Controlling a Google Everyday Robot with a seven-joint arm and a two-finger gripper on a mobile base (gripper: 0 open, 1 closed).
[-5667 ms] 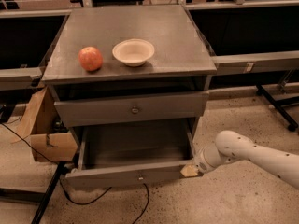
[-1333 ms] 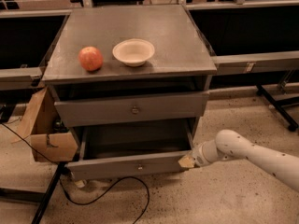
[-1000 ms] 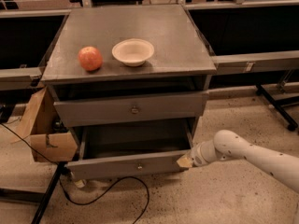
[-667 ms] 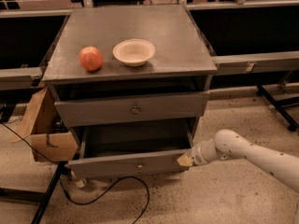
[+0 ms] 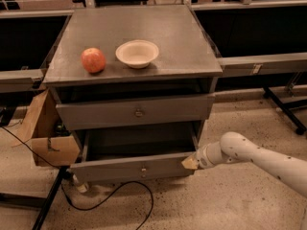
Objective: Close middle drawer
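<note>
The grey metal cabinet (image 5: 144, 32) stands in the middle of the room. A red apple (image 5: 93, 60) and a pale bowl (image 5: 137, 53) sit side by side on its flat top, the apple to the left, close together but apart.

Below the top, the upper drawer (image 5: 168, 110) is pushed in, its round knob (image 5: 139, 112) at the centre of the front.

Under it, the middle drawer (image 5: 115, 169) is partly pulled out toward me, so I can look down into its plain grey tray. The low flat front faces me and carries a tiny knob (image 5: 143, 168) in the middle. The front's long axis runs left to right across the cabinet, about parallel to the upper drawer's front. The drawer's slide direction runs from the cabinet out toward me.

The robot's white arm (image 5: 261, 156) reaches in low from the right. The gripper (image 5: 190, 163) is at the right end of the middle drawer's front, its pale tip right against that corner. From here I cannot tell whether the gripper is parted or closed.

An open cardboard box (image 5: 48, 140) leans against the cabinet's left side. A black cable (image 5: 122, 193) loops over the speckled floor (image 5: 206, 205) in front of the drawer.
</note>
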